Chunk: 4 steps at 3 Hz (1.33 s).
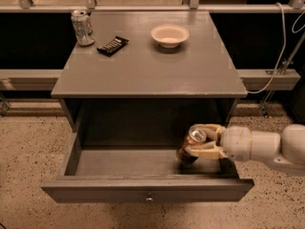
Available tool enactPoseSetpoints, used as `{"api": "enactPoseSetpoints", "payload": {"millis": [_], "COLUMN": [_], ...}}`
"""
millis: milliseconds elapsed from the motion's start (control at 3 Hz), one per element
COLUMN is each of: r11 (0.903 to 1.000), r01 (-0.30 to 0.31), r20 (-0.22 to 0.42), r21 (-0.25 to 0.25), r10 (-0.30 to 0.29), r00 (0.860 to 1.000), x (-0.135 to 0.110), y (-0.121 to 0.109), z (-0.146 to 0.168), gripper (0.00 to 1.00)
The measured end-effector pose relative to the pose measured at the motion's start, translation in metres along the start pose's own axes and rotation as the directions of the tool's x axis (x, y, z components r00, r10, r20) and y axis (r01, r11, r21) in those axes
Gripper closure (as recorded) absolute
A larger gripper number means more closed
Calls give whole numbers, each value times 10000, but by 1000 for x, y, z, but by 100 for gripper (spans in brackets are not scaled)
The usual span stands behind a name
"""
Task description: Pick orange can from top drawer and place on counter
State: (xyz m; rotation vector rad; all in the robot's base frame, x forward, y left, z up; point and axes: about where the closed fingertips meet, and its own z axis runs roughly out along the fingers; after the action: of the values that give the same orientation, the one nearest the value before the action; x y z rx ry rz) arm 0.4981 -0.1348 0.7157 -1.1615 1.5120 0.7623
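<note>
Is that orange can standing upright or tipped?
Tipped: the orange can leans in the gripper, at the right of the top drawer.

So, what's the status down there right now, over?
Gripper shut on orange can, inside top drawer, right end. Can tilted, not yet on counter. Silver can, dark bar, white bowl toward counter's back.

Dim-ish warm light from overhead
The counter (152, 73) is evenly lit, soft shadow under the bowl (169, 35); the top drawer (119, 190) sits in shade, where the pale gripper (194, 141), at its right end, clamps the orange can (186, 154).
</note>
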Motion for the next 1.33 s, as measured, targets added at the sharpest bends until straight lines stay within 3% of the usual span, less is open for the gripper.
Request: {"api": "enactPoseSetpoints", "payload": {"millis": [333,667,1333], "r11": [9933,9700,9510], "r01": [1122,2429,3073], "r20": [127,-583,-1134], "r21": [-277,-133,349], "r10": [-1119,-2433,-3017], "r00": [9936,9682,9466], "x": [-61,-137,-221], "y": [-12,-53,-116], "z": [-12,-30,-68], "gripper": [100,100,100]}}
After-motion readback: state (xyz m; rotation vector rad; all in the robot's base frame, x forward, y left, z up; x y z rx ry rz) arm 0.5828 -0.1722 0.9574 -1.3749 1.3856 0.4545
